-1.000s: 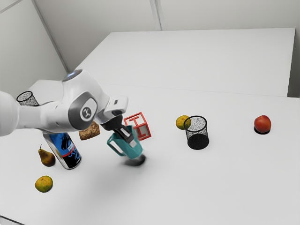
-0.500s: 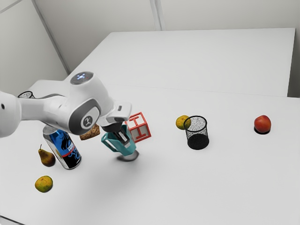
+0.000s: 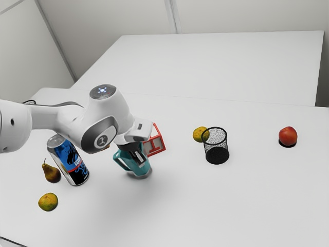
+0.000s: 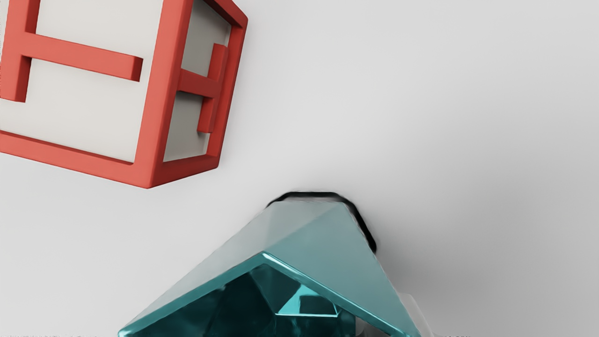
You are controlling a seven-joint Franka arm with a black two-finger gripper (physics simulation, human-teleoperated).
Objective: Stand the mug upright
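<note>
"What are we working on here?"

"A pale desk (image 3: 231,206), and a light wall (image 3: 247,15) is rising behind it."

"And our gripper (image 3: 139,157)?"

"We are pointing it down at the teal mug (image 3: 140,168), and its fingers are closing on the mug's side, with little more than the wall sitting between them."

"So is the mug standing straight?"

"Not quite. It is leaning a little, its mouth tipping toward the exterior view's left, where its handle is pointing too. Its base is hovering at the desk or touching it; we aren't managing to tell which. In the wrist view we are looking into its open mouth."

"What is sitting around it?"

"Just beside it, the red-and-white block (image 3: 155,146) is resting. Toward the exterior view's left, a blue and black can (image 3: 70,160) is standing, and a pear (image 3: 51,173) and a yellow-green fruit (image 3: 48,201) are lying past it."

"And the other way?"

"We are seeing a black mesh cup (image 3: 216,153) standing there, an orange-yellow fruit (image 3: 199,134) lying close behind it, and a red fruit (image 3: 288,136) resting well apart from them."
</note>
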